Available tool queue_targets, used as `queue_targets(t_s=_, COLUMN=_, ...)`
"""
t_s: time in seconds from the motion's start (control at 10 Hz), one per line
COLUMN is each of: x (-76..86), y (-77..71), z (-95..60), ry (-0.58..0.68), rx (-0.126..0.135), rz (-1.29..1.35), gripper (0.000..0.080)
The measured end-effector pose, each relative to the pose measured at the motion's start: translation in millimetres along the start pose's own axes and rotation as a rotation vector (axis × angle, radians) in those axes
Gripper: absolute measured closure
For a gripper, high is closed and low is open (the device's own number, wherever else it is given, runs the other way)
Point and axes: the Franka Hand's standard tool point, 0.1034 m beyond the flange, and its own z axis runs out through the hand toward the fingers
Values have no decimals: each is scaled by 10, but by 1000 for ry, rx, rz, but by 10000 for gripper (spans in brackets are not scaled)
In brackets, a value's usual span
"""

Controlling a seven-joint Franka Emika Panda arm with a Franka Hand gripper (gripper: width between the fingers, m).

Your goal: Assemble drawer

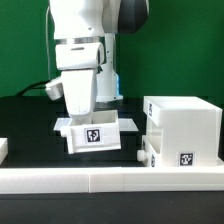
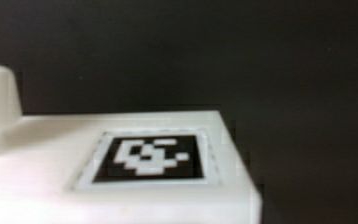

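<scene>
The tool point(image 1: 88, 122) is lowered onto 1 small tray point(image 1: 95, 135) at mid tabletop point(image 1: 25, 110); its fingers are closed on the tray. The housing point(image 1: 182, 128) is seen on the exterior view's right, against the rail point(image 1: 110, 180). Grasping seems in hand; next, the tray must be carried to the housing and aligned.

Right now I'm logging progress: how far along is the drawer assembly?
Past halfway. One drawer looks slotted in already; the large white cube-like housing stands apart at the exterior view's right. In hand: the arm's gripper is down over the small white tagged box tray; its grip is closed. Left: getting the tray into the housing.
</scene>
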Motion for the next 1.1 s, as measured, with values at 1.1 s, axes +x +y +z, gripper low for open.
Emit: queue_targets(t_s=1.1, x=273, y=145, z=-87, ry=-128, rx=20, rz=-70, gripper=755)
